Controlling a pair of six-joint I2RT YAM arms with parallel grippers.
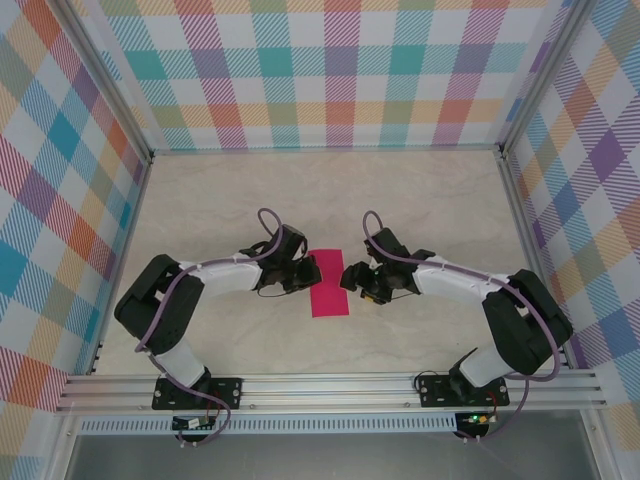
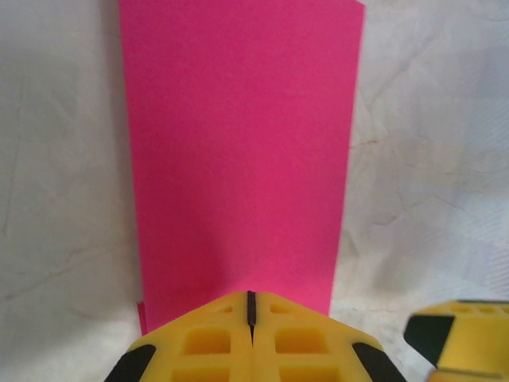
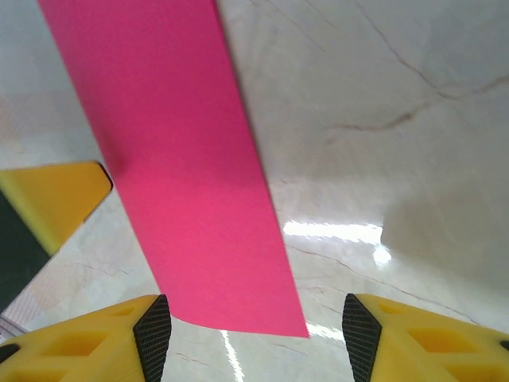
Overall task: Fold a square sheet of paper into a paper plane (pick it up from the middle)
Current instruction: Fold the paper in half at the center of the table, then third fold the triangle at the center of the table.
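Here, a half-folded sheet that may slip or crease askew

**Top external view:** the square sheet of paper (image 1: pixel 330 283) lies at centre frame on the table (image 1: pixel 420 200) as a narrow doubled rectangle. The left gripper (image 1: pixel 308 272) is at its left edge and the right gripper (image 1: pixel 351 278) just beside its right edge.

**Left wrist view:** the left gripper (image 2: pixel 250 326), closed tight, sits at bottom centre over the sheet's near edge. Whether it pinches or merely presses cannot be told. A lower layer peeps out at lower left, so the halves look slightly misaligned.

**Right wrist view:** the right gripper (image 3: pixel 254 342) stands open, with the sheet's corner between its fingers.

**Likely hazards:** the sheet sliding under one-sided pressure, or a skewed crease carried into later folds.
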